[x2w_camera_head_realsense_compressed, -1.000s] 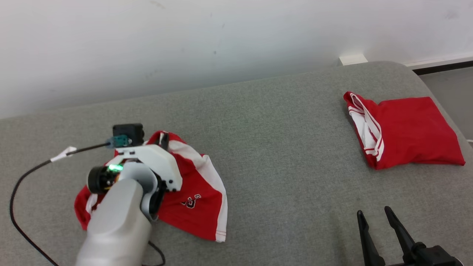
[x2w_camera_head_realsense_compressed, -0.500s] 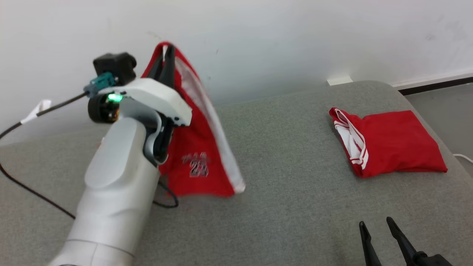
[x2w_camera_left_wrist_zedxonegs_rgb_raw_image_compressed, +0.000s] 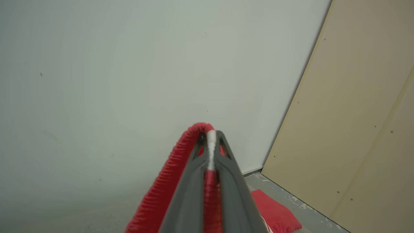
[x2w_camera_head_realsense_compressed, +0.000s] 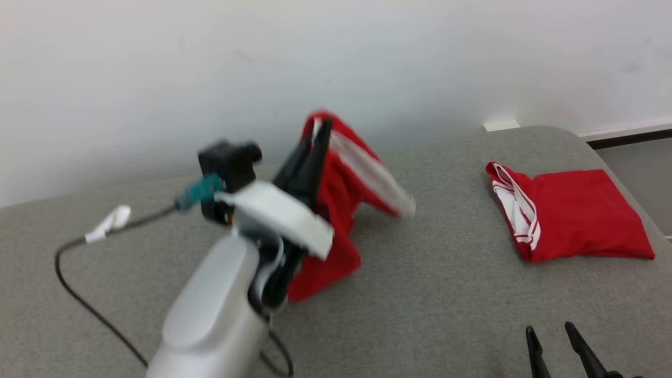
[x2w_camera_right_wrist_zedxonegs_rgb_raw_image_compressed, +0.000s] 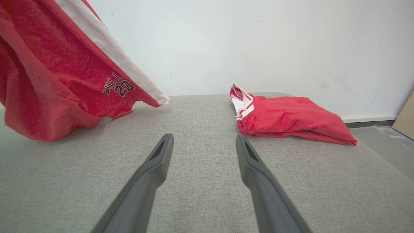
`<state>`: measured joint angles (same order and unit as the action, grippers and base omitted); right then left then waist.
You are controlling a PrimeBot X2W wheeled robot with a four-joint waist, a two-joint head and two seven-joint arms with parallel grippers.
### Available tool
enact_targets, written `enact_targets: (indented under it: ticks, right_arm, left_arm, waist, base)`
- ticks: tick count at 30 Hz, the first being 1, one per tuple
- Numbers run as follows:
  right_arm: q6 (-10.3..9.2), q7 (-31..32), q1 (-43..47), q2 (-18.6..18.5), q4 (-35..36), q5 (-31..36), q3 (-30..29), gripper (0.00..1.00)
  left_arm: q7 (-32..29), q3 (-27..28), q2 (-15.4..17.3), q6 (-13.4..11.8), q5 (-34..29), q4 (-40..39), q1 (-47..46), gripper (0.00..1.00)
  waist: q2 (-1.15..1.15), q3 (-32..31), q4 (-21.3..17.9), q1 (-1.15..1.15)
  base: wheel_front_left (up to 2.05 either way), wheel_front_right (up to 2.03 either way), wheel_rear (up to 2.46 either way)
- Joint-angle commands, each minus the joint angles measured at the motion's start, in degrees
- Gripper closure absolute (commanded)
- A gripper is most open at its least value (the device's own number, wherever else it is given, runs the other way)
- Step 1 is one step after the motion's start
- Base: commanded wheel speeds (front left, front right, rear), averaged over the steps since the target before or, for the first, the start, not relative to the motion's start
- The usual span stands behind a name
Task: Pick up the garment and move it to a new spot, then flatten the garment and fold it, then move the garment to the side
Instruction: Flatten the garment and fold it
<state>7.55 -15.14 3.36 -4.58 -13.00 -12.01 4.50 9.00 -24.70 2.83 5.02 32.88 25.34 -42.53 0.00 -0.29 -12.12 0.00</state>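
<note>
- Open grey surface (x2w_camera_head_realsense_compressed: pixel 446 294) was seen between the lifted garment (x2w_camera_head_realsense_compressed: pixel 338 231) and a folded garment (x2w_camera_head_realsense_compressed: pixel 577 212), far right.
- The garment was clamped by the raised left gripper (x2w_camera_head_realsense_compressed: pixel 317 127); the right gripper (x2w_camera_head_realsense_compressed: pixel 549 328) was held open.

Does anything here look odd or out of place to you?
Only the red garment dangles bunched from the shut left gripper, one corner sticking out sideways. A black cable hangs from the left arm's wrist camera.
</note>
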Motion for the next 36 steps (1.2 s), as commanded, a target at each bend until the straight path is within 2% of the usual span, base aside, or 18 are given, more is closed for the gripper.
enact_targets:
  ticks: [1, 4, 9, 13, 15, 18, 21, 27, 34, 35, 36]
  right_arm:
    - [-0.14, 0.05, 0.93, -0.03, 0.25, 0.29, -0.71, 0.00]
    - [-0.14, 0.05, 1.94, 0.15, 0.62, 0.46, -1.62, 0.00]
    - [-0.14, 0.05, 2.74, 0.26, 0.83, 0.78, -2.12, 0.00]
    - [-0.14, 0.05, 3.20, 0.36, 0.99, 0.65, -2.36, 0.00]
    - [-0.14, 0.05, 3.53, 0.32, 0.99, 0.72, -2.64, 0.00]
    - [-0.14, 0.05, 3.75, 0.31, 0.74, 0.89, -2.45, 0.00]
    - [-0.14, 0.05, 3.59, 0.33, 0.65, 0.90, -2.36, 0.00]
    - [-0.14, 0.05, 3.44, 0.29, 0.48, 0.82, -1.77, 0.00]
    - [-0.14, 0.05, 3.53, 0.28, 0.30, 0.88, -1.36, 0.00]
    - [-0.14, 0.05, 3.51, 0.26, 0.31, 0.84, -1.32, 0.00]
    - [-0.14, 0.05, 3.50, 0.27, 0.30, 0.79, -1.28, 0.00]
  left_arm:
    - [-0.98, -0.44, 0.95, -0.26, 0.63, -2.56, 4.39, 1.00]
    - [-4.23, -2.03, 3.10, -0.28, 2.46, -8.91, 13.72, 1.00]
    - [-9.51, -2.77, 7.75, -2.21, 6.88, -19.26, 31.68, 1.00]
    - [-10.52, -2.16, 11.05, -3.84, 9.85, -24.25, 43.95, 1.00]
    - [-10.34, -1.75, 11.38, -4.47, 11.57, -24.90, 48.35, 1.00]
    - [-9.10, -0.17, 13.35, -5.73, 11.27, -23.13, 51.38, 1.00]
    - [-6.94, 1.65, 13.33, -6.60, 11.88, -19.60, 52.70, 1.00]
    - [-2.33, 5.25, 15.07, -5.07, 12.42, -10.26, 50.47, 1.00]
    - [2.28, 7.30, 14.69, -4.75, 11.96, -0.54, 46.94, 1.00]
    - [2.85, 7.49, 14.54, -4.88, 11.74, 0.50, 46.56, 0.82]
    - [3.32, 7.50, 14.26, -4.69, 11.73, 1.46, 46.24, 0.53]
  waist:
    - [0.00, -0.33, 1.09, 0.00]
    - [0.00, -0.50, 2.97, 0.00]
    - [0.00, -0.60, 5.07, 0.00]
    - [0.00, -0.53, 6.78, 0.00]
    - [0.00, -0.47, 7.78, 0.00]
    - [0.00, -0.54, 9.10, 0.00]
    - [0.00, -0.65, 10.20, 0.00]
    - [0.00, -0.88, 11.42, 0.00]
    - [0.00, -1.03, 11.71, 0.00]
    - [0.00, -1.03, 11.70, 0.00]
    - [0.00, -1.03, 11.69, 0.00]
  base:
    - [0.00, 0.00, 0.00]
    - [0.00, 0.00, 0.00]
    - [0.00, 0.00, 0.00]
    - [0.00, 0.00, 0.00]
    - [0.00, 0.00, 0.00]
    - [0.00, 0.00, 0.00]
    - [0.00, 0.00, 0.00]
    - [0.00, 0.00, 0.00]
    - [0.00, 0.00, 0.00]
    - [0.00, 0.00, 0.00]
    - [0.00, 0.00, 0.00]
